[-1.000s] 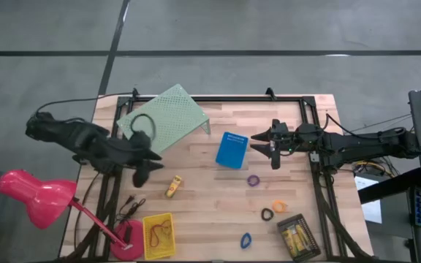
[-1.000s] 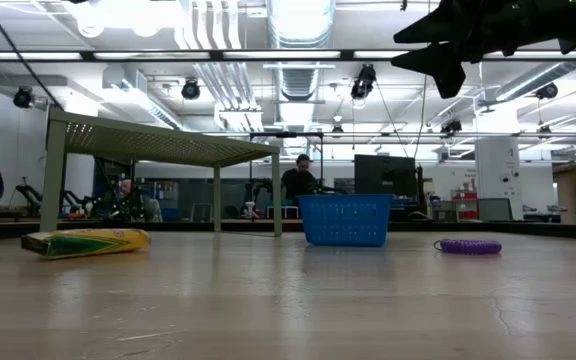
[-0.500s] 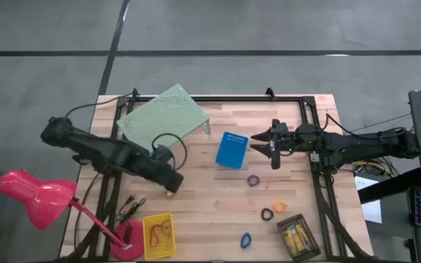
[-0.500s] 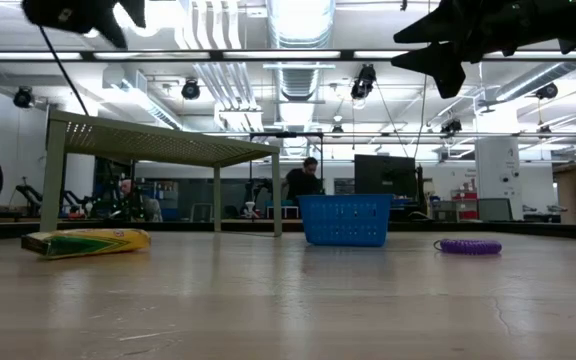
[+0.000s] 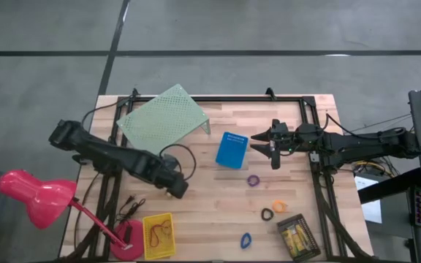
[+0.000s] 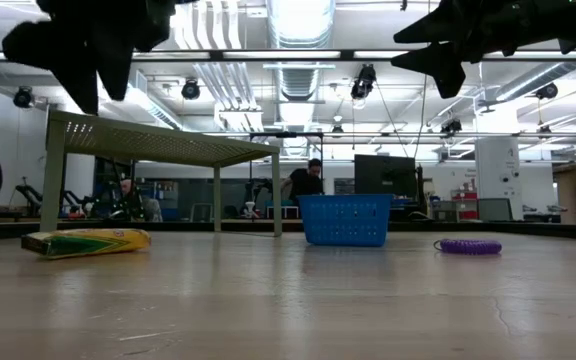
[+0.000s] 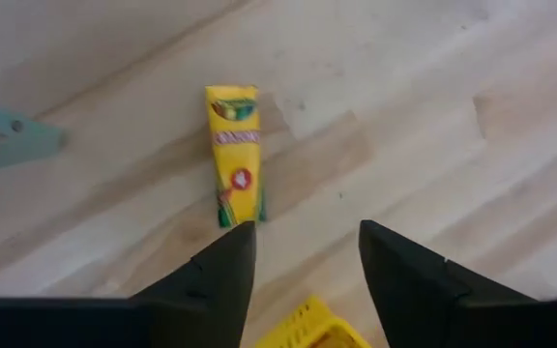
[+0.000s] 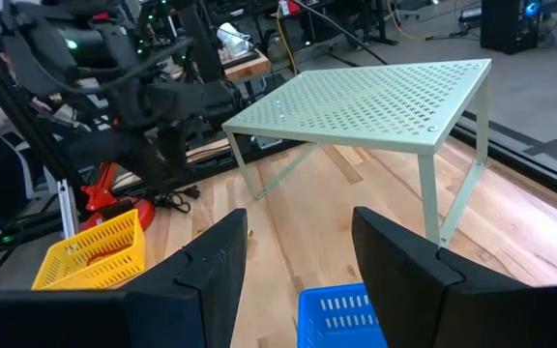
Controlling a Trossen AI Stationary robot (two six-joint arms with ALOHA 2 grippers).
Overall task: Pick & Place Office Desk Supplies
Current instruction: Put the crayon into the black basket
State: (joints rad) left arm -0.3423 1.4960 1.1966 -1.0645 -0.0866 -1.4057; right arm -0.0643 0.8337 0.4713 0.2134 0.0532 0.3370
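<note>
Risk sits with the left gripper (image 7: 303, 253), which hangs over the small yellow crayon-style pack (image 7: 235, 155) lying flat on the wooden counter (image 5: 210, 212). Its jaws are parted and empty, and in the left wrist view the pack lies ahead of the two dark fingers rather than between them, with its long side running roughly along the line of approach. If the arm drops from this spot, my judgement is that the fingertips would land on the near end of the pack or on bare wood, and the light pack could skid or spin away instead of being pinched.

From above, the left arm covers the pack, so only the wrist and low views show it (image 6: 86, 242). The yellow mesh bin (image 5: 158, 235) with a thin reddish cord inside stands near the counter's front edge, close to the arm; a careless lift could clip its rim.

The right gripper (image 5: 266, 143) waits, jaws spread and holding nothing, just beside the blue rectangular bin (image 5: 231, 150). Other supplies lie apart on the right half: a purple ring (image 5: 253, 180), an orange ring (image 5: 278, 206), a black ring (image 5: 267, 215) and a blue ring (image 5: 245, 239), with a black bin (image 5: 297, 237) holding yellow pieces near the corner. The pale green perforated riser (image 5: 164, 117) stands at the back left
</note>
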